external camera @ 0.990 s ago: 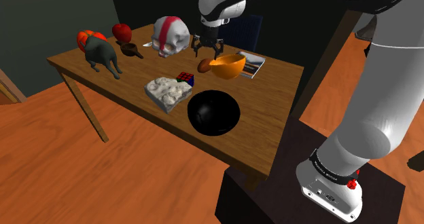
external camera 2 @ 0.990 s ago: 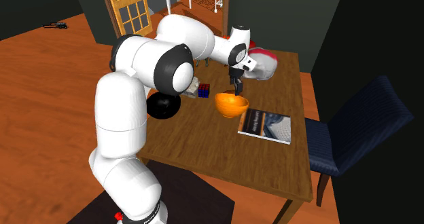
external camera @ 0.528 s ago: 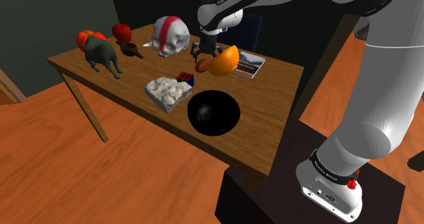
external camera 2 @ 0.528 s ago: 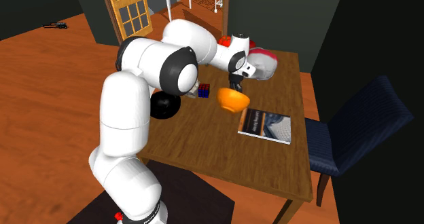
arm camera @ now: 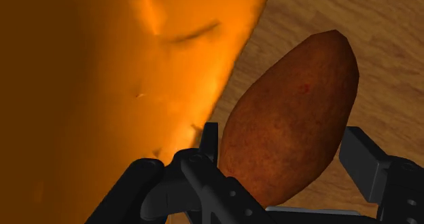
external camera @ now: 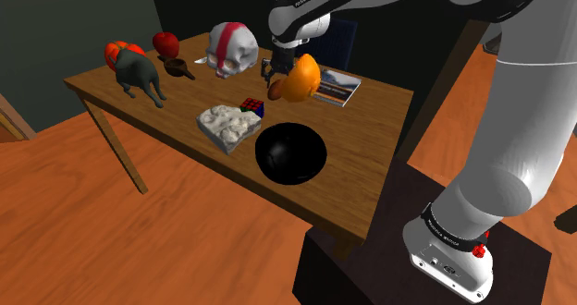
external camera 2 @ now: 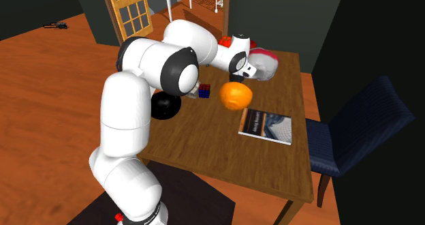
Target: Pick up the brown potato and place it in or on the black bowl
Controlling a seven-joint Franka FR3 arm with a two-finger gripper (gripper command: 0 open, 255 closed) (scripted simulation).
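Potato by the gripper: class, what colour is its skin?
Reddish brown. The potato shows best in the wrist view.

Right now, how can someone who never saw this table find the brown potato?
Over the brown wooden table, find the tipped orange bowl beside the black end effector. The brown oval potato lies between that end effector's open fingers: darker, smaller and egg-shaped, unlike the bright bowl.

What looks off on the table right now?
The orange bowl is tipped up on its side against the black fingers instead of sitting flat on the wooden table. The fingers are open around the brown oval potato right beside it, so the bowl looks caught up with the fingers.
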